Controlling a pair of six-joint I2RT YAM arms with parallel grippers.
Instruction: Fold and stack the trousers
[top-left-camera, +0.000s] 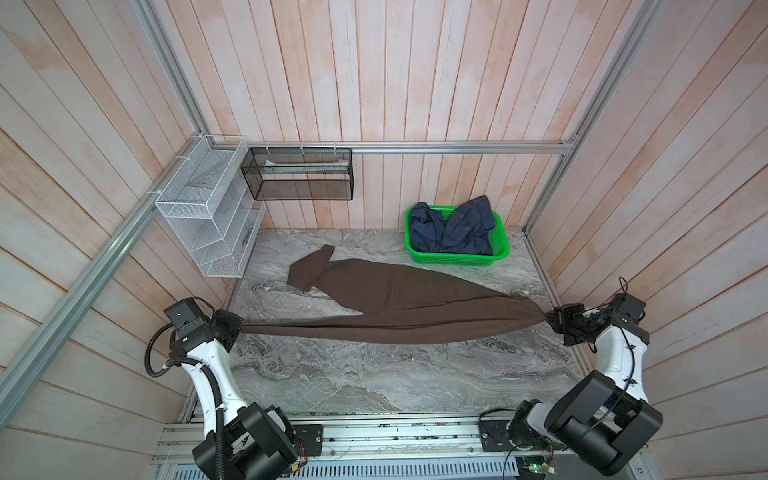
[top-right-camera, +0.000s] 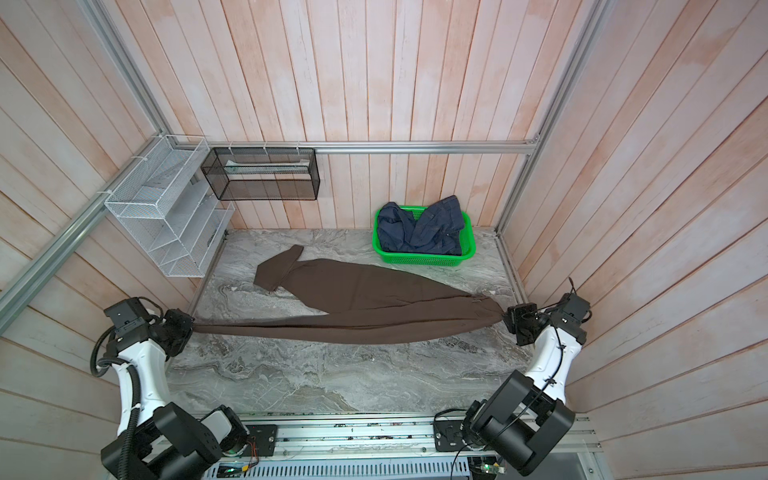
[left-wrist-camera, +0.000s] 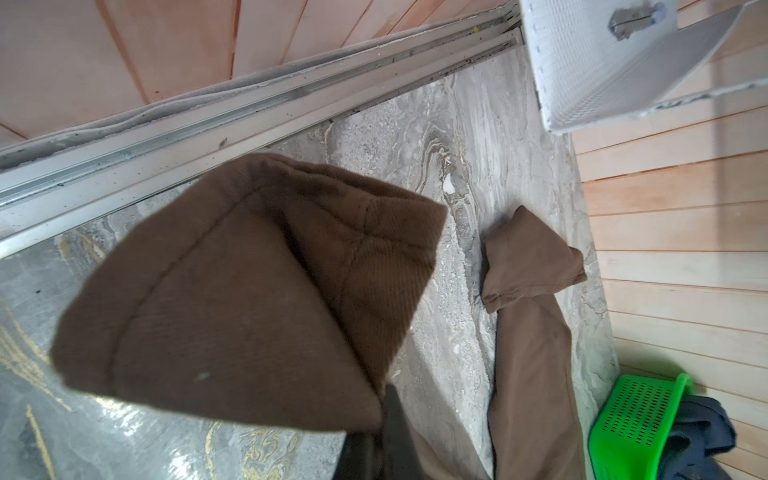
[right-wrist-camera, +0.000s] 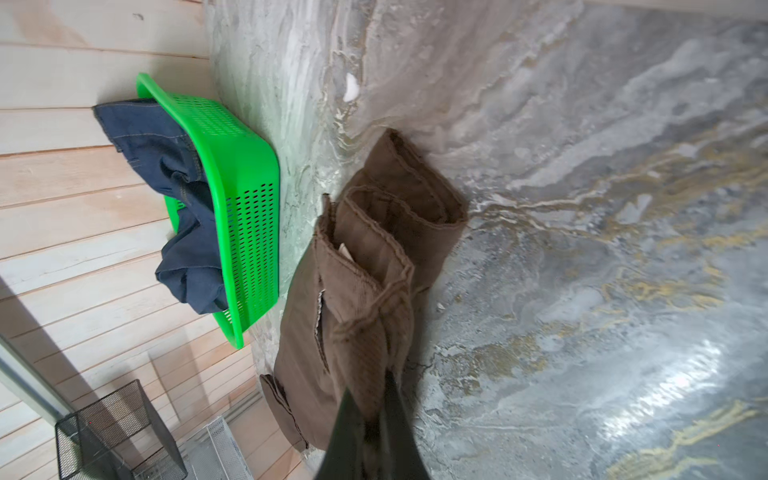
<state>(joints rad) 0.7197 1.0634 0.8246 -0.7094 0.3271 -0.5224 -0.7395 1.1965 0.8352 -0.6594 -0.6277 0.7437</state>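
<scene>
Trousers (top-left-camera: 395, 299) lie mid-frame on the tabletop (top-left-camera: 374, 374), the leg lower in frame stretched between left gripper (top-left-camera: 237, 328) clenched on its hem and right gripper (top-left-camera: 549, 319) clenched on the waist; advise laying it taut and flat on the tabletop beside the upper one.

Bright, even light fills both top views, leaving only a faint shadow beneath the trousers (top-left-camera: 395, 291) on the desk (top-left-camera: 374, 382), the wall planks (top-left-camera: 415, 83) bow toward the picture edges, and in the wrist views the desk gleams with white glare beside soft-focused nearby cloth
</scene>
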